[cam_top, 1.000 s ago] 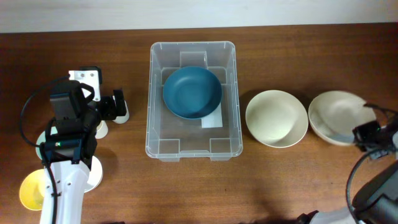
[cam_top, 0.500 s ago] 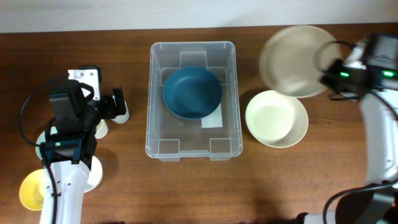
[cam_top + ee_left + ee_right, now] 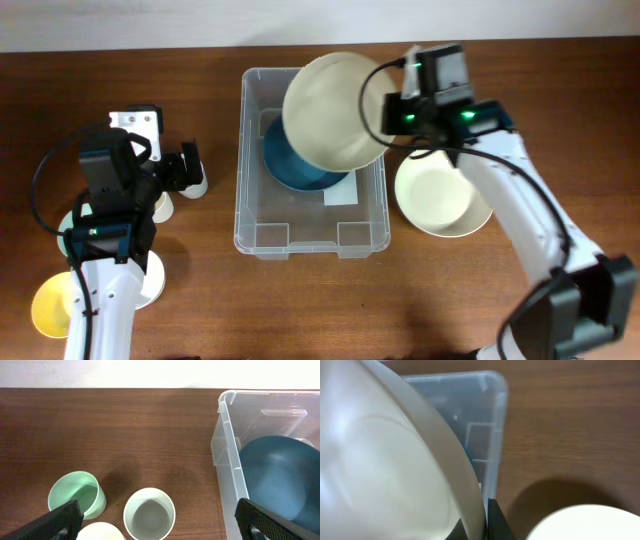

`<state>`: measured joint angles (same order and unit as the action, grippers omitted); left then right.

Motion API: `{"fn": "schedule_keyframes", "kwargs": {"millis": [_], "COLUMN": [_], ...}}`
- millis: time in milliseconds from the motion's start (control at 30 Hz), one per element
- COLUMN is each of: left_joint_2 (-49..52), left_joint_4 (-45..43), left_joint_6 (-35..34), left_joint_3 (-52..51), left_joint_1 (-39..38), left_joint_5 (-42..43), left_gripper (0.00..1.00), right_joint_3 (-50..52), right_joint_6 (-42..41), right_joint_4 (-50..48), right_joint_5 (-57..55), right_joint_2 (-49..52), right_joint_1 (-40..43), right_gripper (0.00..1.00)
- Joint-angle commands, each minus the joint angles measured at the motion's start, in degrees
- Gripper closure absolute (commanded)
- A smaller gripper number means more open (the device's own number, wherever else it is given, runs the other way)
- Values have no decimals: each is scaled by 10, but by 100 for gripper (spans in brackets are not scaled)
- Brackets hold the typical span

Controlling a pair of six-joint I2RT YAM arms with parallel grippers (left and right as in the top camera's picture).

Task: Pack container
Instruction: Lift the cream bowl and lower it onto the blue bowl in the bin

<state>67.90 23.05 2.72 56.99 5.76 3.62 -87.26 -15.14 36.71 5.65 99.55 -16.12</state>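
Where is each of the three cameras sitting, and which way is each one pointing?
Overhead: fixed above the table, looking straight down on the container; both arms show.
Left wrist: on the left arm, looking down and forward over a mint cup toward the container's side; its two dark fingertips show at the bottom corners.
Right wrist: right behind the cream bowl held over the container; one dark finger shows.
Shared: overhead and left wrist both show the blue bowl inside the container.
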Motion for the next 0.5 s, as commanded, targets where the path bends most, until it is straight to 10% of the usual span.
{"fn": "schedule_keyframes", "kwargs": {"millis": [0, 467], "left_joint_2": [1, 7], "left_joint_4": [-1, -17], "left_joint_6": [-6, -6], "left_joint_3": [11, 11], "left_joint_1": [3, 3], "left_joint_5": [-4, -4], "left_gripper": [0, 1], "right_joint_3": [-13, -26], "right_joint_6": [21, 94], "right_joint_4": [-24, -54], "right_joint_5": [-14, -14], "right_joint_2": [41, 113], "right_joint_1": [-24, -40], "right_gripper": [96, 81]}}
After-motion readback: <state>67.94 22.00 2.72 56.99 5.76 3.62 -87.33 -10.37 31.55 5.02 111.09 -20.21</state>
